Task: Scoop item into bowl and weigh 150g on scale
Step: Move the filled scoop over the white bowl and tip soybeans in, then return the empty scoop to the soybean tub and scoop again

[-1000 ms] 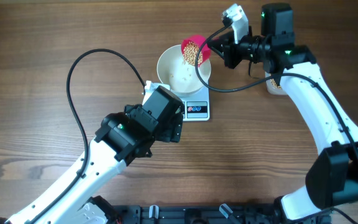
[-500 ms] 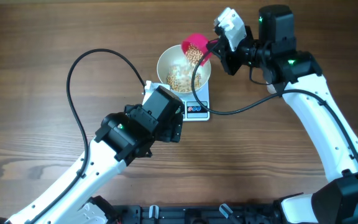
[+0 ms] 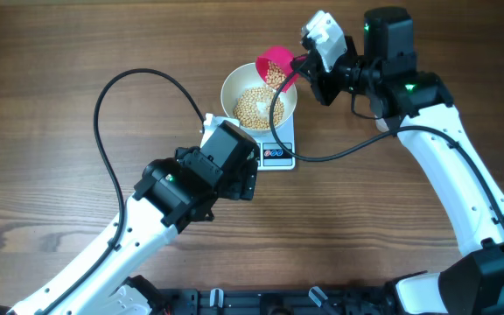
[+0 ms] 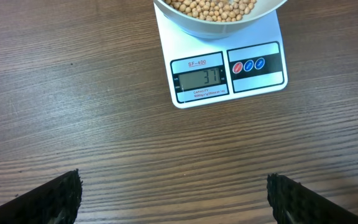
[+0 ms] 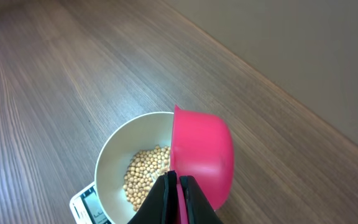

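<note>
Wooden tabletop (image 3: 51, 96) is bearing a flat white scale (image 4: 225, 73) seemingly showing 37; right gripper (image 5: 178, 200), clamping the pink plastic scoop (image 5: 202, 155), should be trickling slowly; left gripper (image 4: 174, 196) is gaping empty.

The left gripper (image 4: 174, 198) is hovering wide open mid-table; the right gripper (image 5: 178, 190), nearer the far edge, is pinching a pink scoop (image 5: 202, 152).

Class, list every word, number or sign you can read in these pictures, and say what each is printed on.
"SF-400": on the scale, above its display.
"37": on the display.
Print below the display: too small to read.
Marks on the buttons: too small to read.
</note>
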`<state>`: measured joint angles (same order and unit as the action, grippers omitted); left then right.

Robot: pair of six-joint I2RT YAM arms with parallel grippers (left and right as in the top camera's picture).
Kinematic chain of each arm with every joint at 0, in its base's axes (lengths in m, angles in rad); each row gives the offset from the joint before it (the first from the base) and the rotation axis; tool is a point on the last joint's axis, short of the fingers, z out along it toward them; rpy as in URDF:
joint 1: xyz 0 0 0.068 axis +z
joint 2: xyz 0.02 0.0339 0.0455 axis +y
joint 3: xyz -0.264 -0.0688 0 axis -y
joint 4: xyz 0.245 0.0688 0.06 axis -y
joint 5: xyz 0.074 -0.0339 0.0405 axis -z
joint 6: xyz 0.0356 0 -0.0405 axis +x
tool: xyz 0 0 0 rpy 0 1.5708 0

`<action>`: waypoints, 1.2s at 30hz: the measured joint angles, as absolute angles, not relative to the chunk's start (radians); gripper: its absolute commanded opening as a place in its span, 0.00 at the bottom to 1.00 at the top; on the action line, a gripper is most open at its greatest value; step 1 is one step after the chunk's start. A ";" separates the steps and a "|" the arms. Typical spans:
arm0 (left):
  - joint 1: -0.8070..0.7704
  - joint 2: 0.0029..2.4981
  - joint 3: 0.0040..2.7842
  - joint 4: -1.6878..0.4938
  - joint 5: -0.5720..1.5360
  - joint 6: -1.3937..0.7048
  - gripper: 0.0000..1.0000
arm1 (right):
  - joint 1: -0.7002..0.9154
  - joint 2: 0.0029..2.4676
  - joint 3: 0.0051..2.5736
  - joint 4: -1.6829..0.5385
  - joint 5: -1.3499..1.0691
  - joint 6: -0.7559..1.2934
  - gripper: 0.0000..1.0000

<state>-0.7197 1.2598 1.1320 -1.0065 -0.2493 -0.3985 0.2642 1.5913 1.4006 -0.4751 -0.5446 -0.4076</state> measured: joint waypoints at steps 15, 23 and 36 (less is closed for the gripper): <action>-0.720 1.260 1.132 -1.007 -0.249 -0.398 1.00 | 0.325 1.591 1.401 -0.468 -0.492 -0.529 0.04; -0.720 1.260 1.132 -1.007 -0.249 -0.398 1.00 | 0.395 1.591 1.401 -0.475 -0.379 -0.633 0.04; -0.720 1.260 1.132 -1.007 -0.249 -0.398 1.00 | 0.394 1.591 1.401 -0.466 -0.351 -0.599 0.04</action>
<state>-0.7197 1.2598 1.1320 -1.0065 -0.2493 -0.3985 0.3939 1.5913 1.4006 -0.4656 -0.3511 -0.5995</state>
